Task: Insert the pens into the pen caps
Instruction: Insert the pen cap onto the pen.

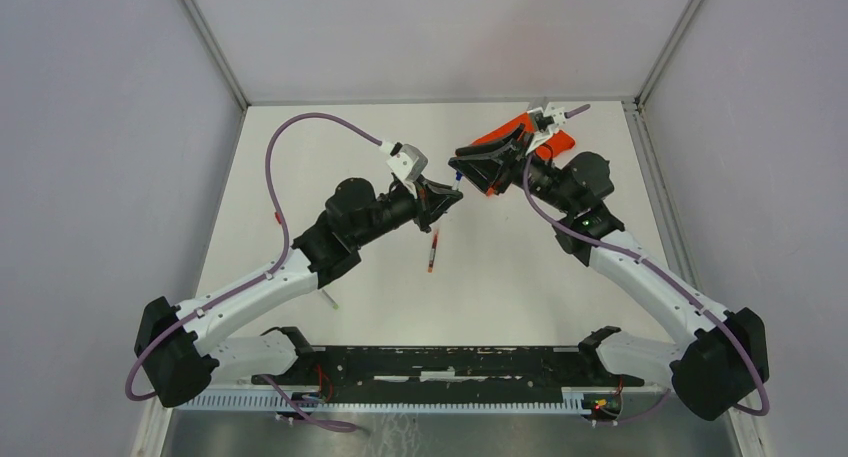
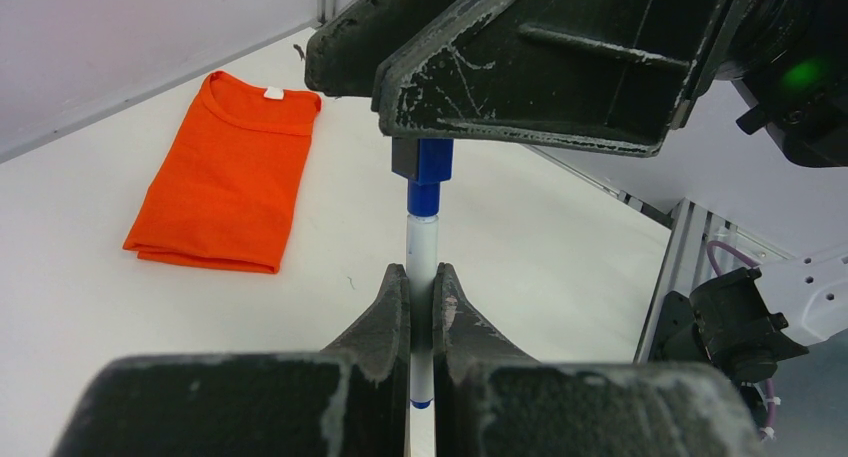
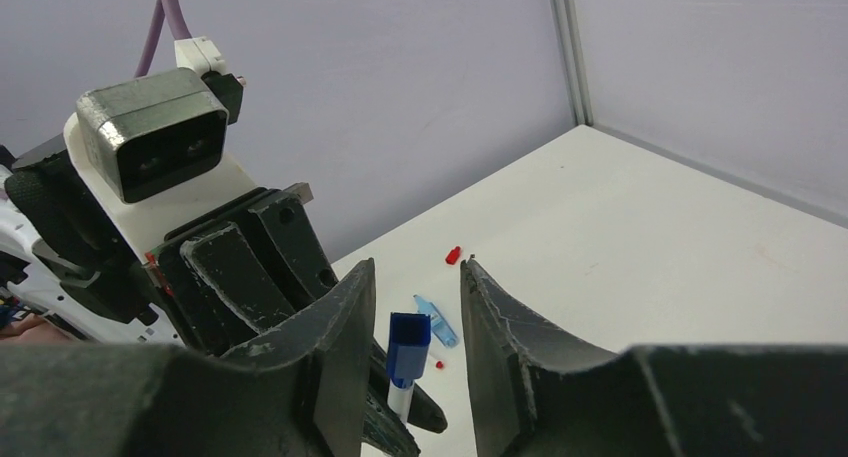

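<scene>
My left gripper (image 2: 421, 272) is shut on the white barrel of a pen (image 2: 421, 239) and holds it upright above the table. A blue pen cap (image 2: 424, 167) sits on the pen's top end, right under the right gripper's black fingers (image 2: 520, 72). In the right wrist view the right gripper (image 3: 416, 272) stands open around that blue cap (image 3: 408, 342), with a gap on each side of it. From above, both grippers meet mid-table, left (image 1: 448, 197) and right (image 1: 462, 165). A red-ended pen (image 1: 432, 249) lies on the table below them.
A folded orange shirt (image 2: 225, 177) lies at the back right of the table (image 1: 515, 132). A red cap (image 3: 453, 255), a light blue cap (image 3: 437, 319) and a tiny red piece (image 3: 439, 363) lie on the table. Another white pen (image 1: 328, 299) pokes out beside the left arm.
</scene>
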You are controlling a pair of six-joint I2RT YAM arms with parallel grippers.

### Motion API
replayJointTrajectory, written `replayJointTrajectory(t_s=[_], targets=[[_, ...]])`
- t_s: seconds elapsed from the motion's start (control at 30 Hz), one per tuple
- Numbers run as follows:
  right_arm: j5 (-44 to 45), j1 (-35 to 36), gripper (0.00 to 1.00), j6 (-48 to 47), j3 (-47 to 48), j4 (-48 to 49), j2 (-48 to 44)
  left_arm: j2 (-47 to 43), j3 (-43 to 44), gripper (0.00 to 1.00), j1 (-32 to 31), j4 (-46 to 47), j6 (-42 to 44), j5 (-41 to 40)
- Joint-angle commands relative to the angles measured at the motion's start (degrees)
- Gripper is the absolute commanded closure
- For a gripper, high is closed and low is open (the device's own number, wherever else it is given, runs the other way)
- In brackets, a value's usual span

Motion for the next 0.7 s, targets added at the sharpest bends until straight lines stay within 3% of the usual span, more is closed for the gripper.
replayJointTrajectory(t_s=[0.0,0.27,0.43,0.67], targets=[[-2.0,0.1,0.61,1.2,1.1,2.5,0.5,-0.8,1.7,0.98,0.0,2.0,2.0,0.7],[-2.5,0.0,0.75,1.4,-0.2,1.8,1.3,-1.1,1.7,0.98,0.0,1.8,2.3,0.1],[-2.8,0.3,1.00,1.8,-1.7,2.8,1.5,-1.2,1.8,0.98,0.0,1.8,2.5,-0.7],[-1.4,1.7,1.00,-3.1,-1.2,-5.3,0.3,-1.5,4.7,0.98,0.0,2.8,4.1,0.1]])
